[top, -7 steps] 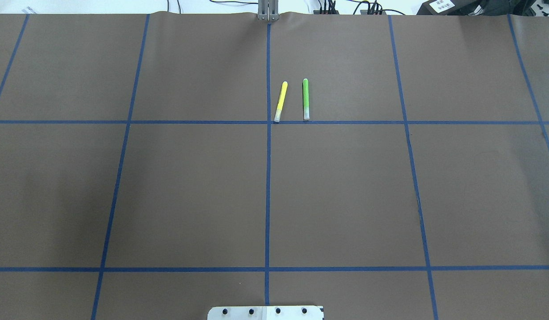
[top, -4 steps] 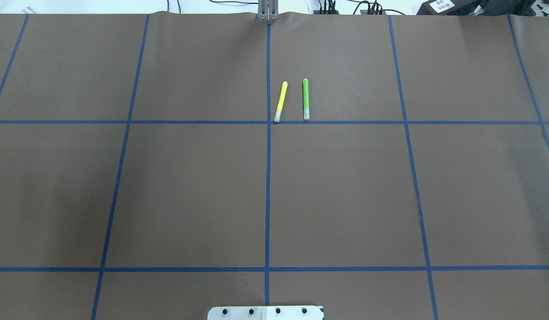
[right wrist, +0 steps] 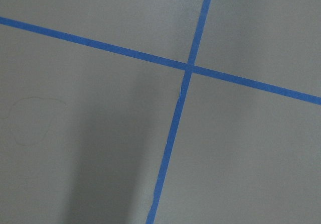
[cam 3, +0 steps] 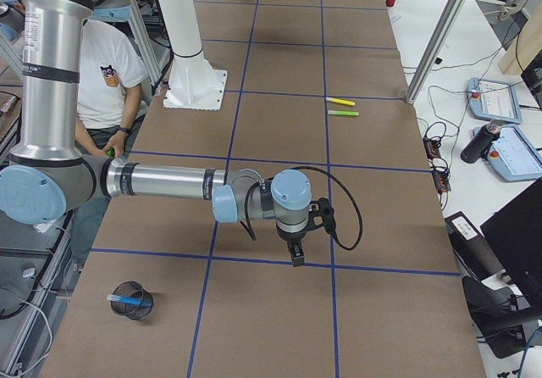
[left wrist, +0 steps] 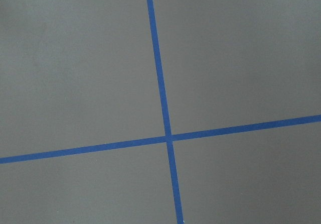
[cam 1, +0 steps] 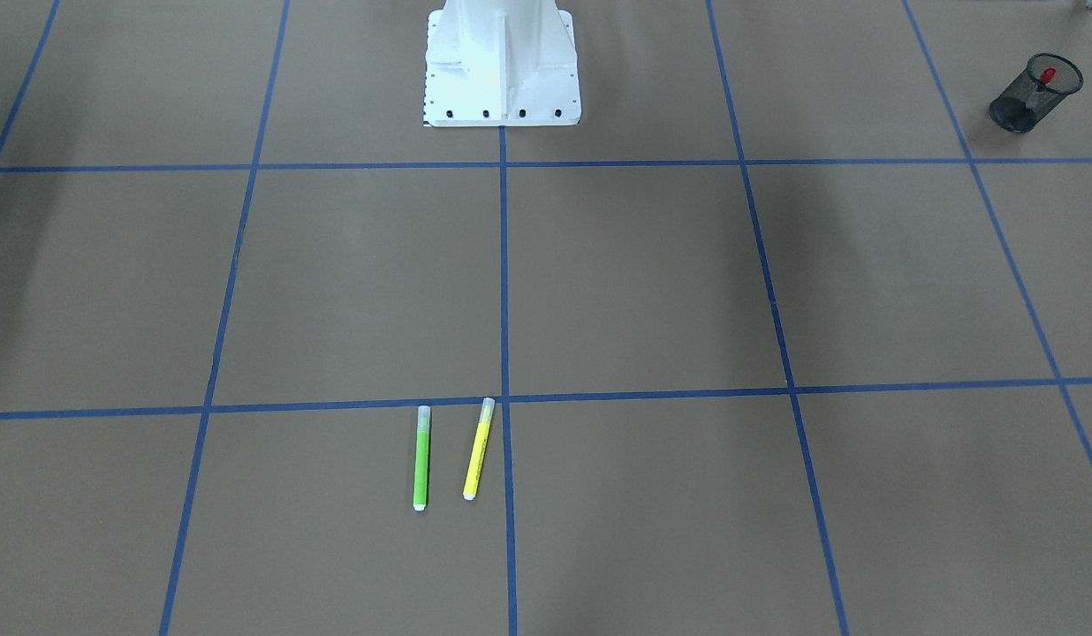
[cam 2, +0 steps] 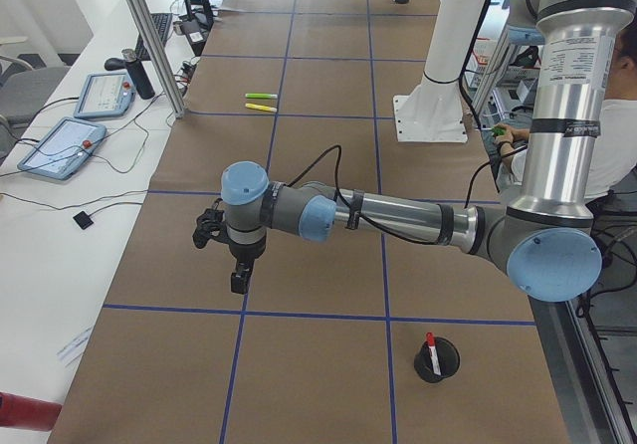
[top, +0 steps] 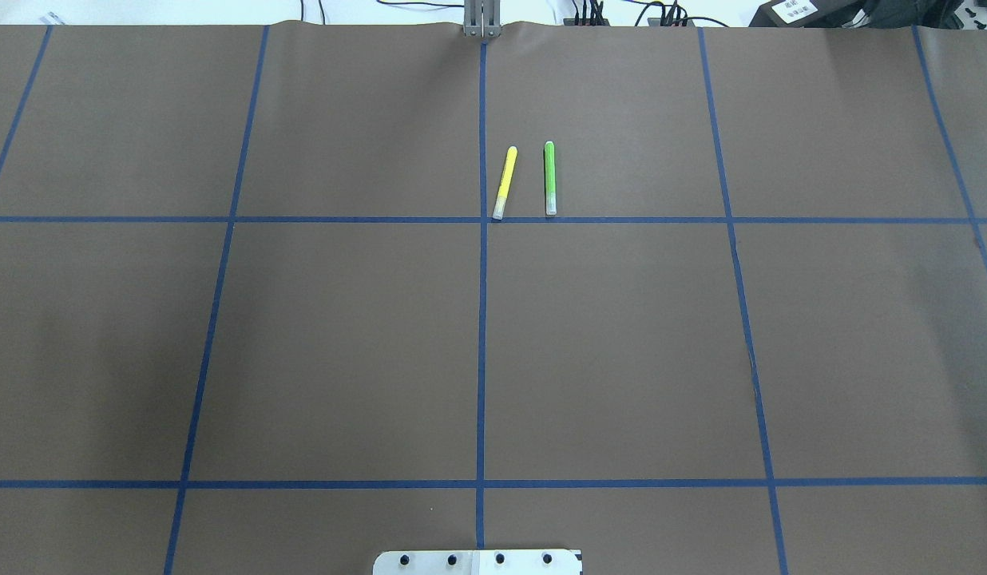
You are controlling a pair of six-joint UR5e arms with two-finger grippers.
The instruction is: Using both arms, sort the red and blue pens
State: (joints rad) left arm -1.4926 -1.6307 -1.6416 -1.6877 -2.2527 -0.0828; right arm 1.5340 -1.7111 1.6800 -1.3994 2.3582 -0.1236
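Observation:
The red pen (cam 2: 431, 349) stands in a black mesh cup (cam 2: 436, 360) near the table's end on my left, also seen as the red pen (cam 1: 1048, 75) in its cup (cam 1: 1036, 95). The blue pen (cam 3: 124, 296) lies tilted in a second mesh cup (cam 3: 132, 302) at the end on my right. My left gripper (cam 2: 239, 283) points down well above the brown paper, apart from the red pen's cup. My right gripper (cam 3: 297, 258) hangs the same way, away from the blue pen's cup. I cannot tell whether either is open or shut. Both wrist views show only paper and blue tape.
A yellow marker (top: 505, 182) and a green marker (top: 549, 177) lie side by side at the far middle of the table. The white pedestal (cam 1: 502, 62) stands at the robot's edge. A person (cam 3: 106, 81) sits behind the robot. Tablets and cables lie beyond the far edge.

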